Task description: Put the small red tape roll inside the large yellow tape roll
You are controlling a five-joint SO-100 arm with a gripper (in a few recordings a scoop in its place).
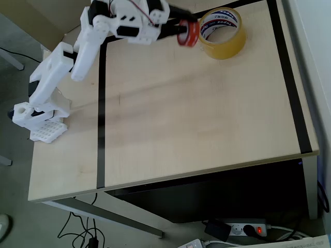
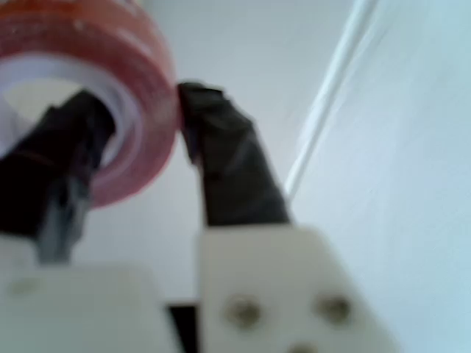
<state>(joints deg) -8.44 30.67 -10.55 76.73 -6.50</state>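
In the overhead view the large tape roll point(image 1: 223, 32) stands on the tabletop point(image 1: 196, 113) at its far edge, toward the far right corner. The small tape roll point(image 1: 188, 33) hangs just to its left, very near or touching its outer wall, held above the tabletop in the gripper point(image 1: 182, 32). The arm reaches in from the left, along the far edge; its base sits at the tabletop's left edge. In the wrist view one finger point(image 2: 59, 162) passes through the small tape roll's point(image 2: 110, 95) core and the other finger point(image 2: 228, 169) presses on its outer wall, to the right.
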